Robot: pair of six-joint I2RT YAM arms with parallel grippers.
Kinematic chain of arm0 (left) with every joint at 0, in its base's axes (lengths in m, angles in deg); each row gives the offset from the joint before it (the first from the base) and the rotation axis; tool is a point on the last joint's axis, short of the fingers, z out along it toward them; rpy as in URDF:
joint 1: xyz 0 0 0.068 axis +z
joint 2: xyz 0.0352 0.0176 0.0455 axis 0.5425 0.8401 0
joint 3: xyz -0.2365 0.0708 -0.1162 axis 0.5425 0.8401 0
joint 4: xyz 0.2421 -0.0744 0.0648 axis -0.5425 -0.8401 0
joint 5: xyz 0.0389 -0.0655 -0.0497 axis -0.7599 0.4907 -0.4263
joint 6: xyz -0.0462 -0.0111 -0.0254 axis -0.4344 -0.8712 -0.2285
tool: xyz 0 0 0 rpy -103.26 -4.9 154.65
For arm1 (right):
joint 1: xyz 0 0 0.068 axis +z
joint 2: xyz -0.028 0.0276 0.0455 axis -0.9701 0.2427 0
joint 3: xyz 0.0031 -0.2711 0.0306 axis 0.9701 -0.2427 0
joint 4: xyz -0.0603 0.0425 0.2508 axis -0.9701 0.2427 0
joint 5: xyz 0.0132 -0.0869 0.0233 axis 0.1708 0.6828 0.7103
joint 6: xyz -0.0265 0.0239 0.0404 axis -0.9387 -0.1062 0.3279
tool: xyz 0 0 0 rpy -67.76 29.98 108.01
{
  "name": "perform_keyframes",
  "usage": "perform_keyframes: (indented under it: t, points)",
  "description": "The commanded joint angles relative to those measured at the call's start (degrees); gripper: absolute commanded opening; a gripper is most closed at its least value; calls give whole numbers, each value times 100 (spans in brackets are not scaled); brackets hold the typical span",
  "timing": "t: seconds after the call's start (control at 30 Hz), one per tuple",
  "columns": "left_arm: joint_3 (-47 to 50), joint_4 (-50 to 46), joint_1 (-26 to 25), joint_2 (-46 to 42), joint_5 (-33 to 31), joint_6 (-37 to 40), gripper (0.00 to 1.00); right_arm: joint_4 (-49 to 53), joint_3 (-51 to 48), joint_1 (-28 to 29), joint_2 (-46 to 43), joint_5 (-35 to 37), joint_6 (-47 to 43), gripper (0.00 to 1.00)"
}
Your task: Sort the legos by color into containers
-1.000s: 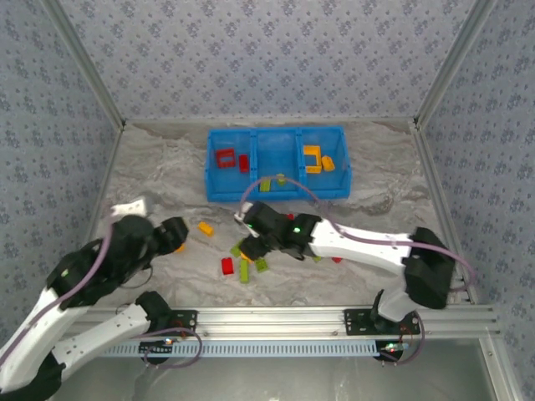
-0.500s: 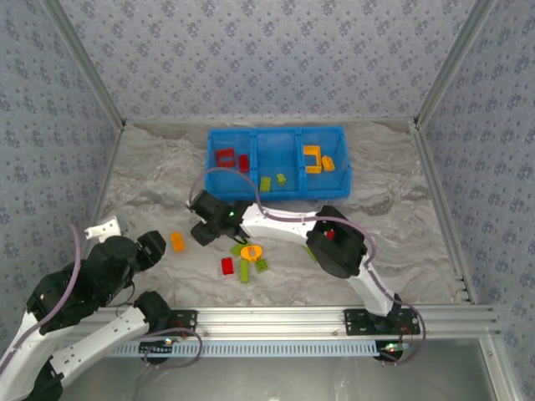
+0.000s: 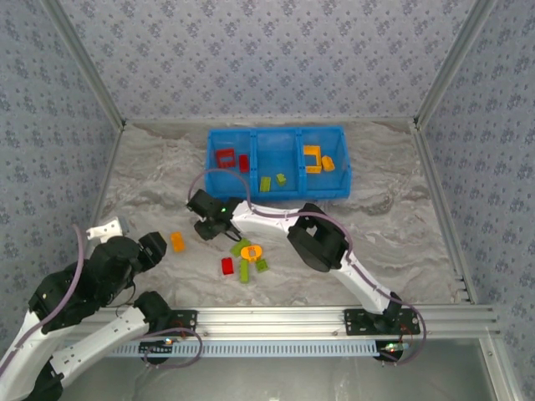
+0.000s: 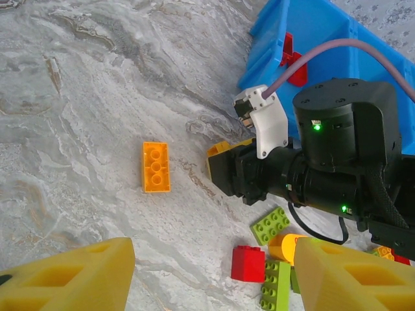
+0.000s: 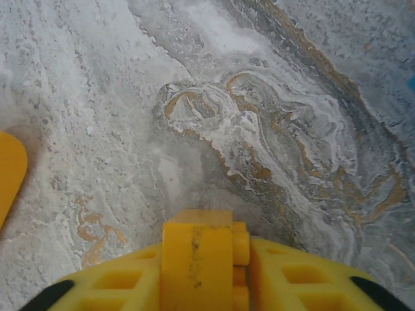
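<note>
The blue bin (image 3: 276, 194) stands at the back. It holds red legos (image 3: 226, 157) in its left compartment, green ones (image 3: 265, 183) in the middle and orange ones (image 3: 312, 155) on the right. My right gripper (image 3: 206, 227) (image 4: 217, 170) (image 5: 217, 256) reaches far left, closing on an orange-yellow brick (image 5: 197, 259) low over the table. My left gripper (image 3: 154, 247) (image 4: 212, 254) hangs open with nothing between its fingers. An orange brick (image 3: 177, 241) (image 4: 156, 167) lies flat ahead of it. A red brick (image 4: 248, 264), green bricks (image 4: 270, 225) and an orange ring (image 3: 251, 251) lie clustered.
The right arm's forearm (image 3: 267, 219) stretches across the middle, just above the loose cluster. Wallpapered walls and a metal frame (image 3: 109, 109) enclose the marbled table (image 3: 393, 209). The bin's near wall (image 4: 259, 52) stands right behind the right gripper.
The right gripper swung left from the cluster to beside the bin's left corner. The left gripper drew back toward its base, leaving an orange brick lying on the table.
</note>
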Motion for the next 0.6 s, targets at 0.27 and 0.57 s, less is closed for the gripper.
perform_keyframes:
  t: [0.27, 0.57]
  points:
    - [-38, 1064, -2, 803, 791, 670, 67, -268, -1012, 66, -1665, 492, 178, 21]
    - [-1647, 2670, -589, 3371, 1536, 1667, 65, -36, -3117, -932, -4740, 1054, 438, 22]
